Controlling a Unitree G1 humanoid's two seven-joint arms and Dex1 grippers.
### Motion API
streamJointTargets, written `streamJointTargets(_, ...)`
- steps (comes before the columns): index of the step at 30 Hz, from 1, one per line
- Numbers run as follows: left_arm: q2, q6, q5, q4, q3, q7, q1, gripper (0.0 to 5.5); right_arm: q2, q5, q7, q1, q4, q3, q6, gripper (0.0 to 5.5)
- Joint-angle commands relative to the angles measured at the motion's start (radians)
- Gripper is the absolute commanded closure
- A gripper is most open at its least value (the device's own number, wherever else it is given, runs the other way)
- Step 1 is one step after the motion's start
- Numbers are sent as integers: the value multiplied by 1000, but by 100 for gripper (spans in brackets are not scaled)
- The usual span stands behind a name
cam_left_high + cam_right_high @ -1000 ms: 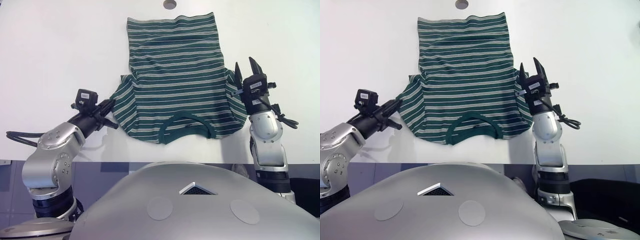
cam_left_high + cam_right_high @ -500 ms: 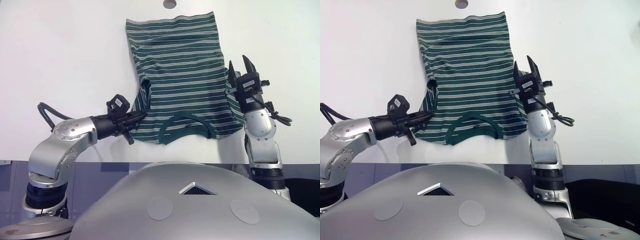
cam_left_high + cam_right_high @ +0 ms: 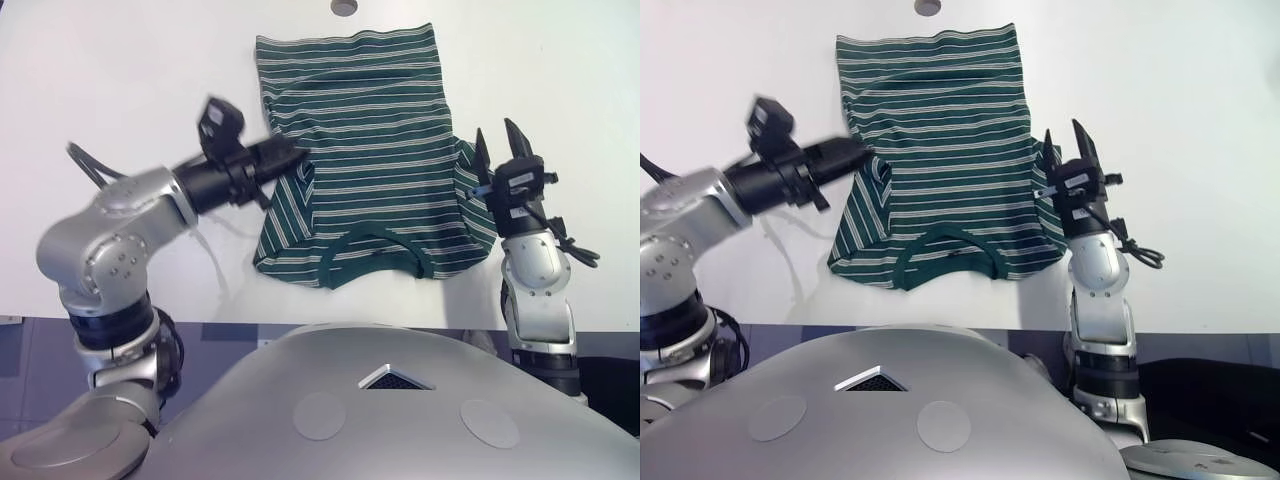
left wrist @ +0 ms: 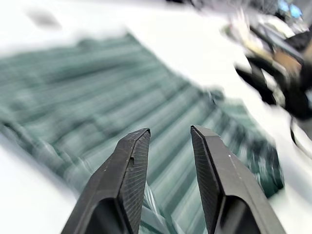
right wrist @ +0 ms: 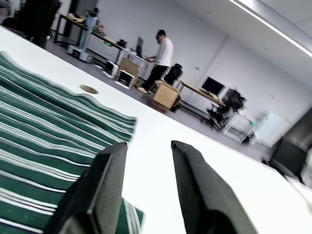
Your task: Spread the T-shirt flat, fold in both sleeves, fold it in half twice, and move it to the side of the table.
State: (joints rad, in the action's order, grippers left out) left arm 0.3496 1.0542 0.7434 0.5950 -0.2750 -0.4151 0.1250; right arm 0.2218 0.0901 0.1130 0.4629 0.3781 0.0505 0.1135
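A green striped T-shirt (image 3: 370,120) lies on the white table (image 3: 120,80), collar (image 3: 375,252) toward me. Its left sleeve (image 3: 302,178) is turned in over the body. My left gripper (image 3: 292,152) hovers right at that folded sleeve. In the left wrist view the left gripper (image 4: 170,139) has its fingers apart, with the shirt below and a bit of striped cloth low between them. My right gripper (image 3: 496,132) is held open and level beside the right sleeve (image 3: 470,215), which lies spread out. Nothing is between the right gripper's (image 5: 148,145) fingers.
A round cable hole (image 3: 343,7) sits in the table just beyond the shirt's hem. Bare white tabletop stretches on both sides of the shirt. The table's near edge (image 3: 200,322) runs just below the collar.
My left arm swung up from the shirt's near left edge toward its middle, and the left sleeve went from spread outward to folded over the body. The right gripper barely shifted.
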Motion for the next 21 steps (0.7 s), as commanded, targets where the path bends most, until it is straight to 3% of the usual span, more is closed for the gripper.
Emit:
streamJointTargets(1, -81, -182, -88, -18, -64, 143, 39, 394, -81, -93, -26, 106, 86, 16, -141, 302)
streamJointTargets(3, -126, -234, -109, 4, -26, 184, 16, 394, -128, -131, -57, 114, 81, 28, -209, 302)
streamJointTargets(8, -132, -311, -138, -12, 25, 200, 11, 394, -181, -256, -110, 41, 61, 136, -372, 214)
streamJointTargets(11, -133, -335, -148, -15, 32, 208, -6, 394, -175, -314, -108, 10, 47, 177, -463, 214)
streamJointTargets(16, -149, -353, -149, -6, 59, 234, -30, 394, -180, -348, -112, -33, 38, 153, -637, 214)
streamJointTargets(21, -130, -362, -145, -36, 58, 227, -14, 394, -229, -351, -130, -17, 49, 141, -664, 330)
